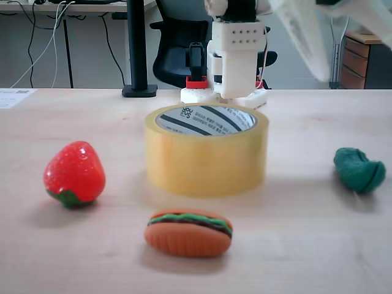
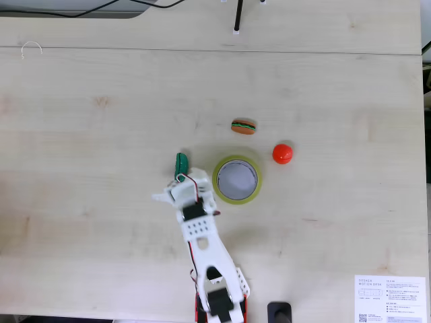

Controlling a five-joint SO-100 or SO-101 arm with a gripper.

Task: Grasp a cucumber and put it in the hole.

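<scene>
In a fixed view from table height, the small dark green bumpy toy cucumber [image 1: 359, 170] lies on the pale wooden table [image 1: 306, 245] at the right, well apart from the big yellowish translucent tape roll [image 1: 206, 158] whose hole [image 1: 205, 120] shows a striped white core. A red toy strawberry [image 1: 74, 174] sits left; an orange toy hot dog [image 1: 188, 232] lies in front.

In a fixed view from above, the white arm's gripper [image 2: 176, 186] hangs just over the cucumber's [image 2: 180, 163] near end, left of the roll [image 2: 237, 180]. Its jaws are parted.
</scene>
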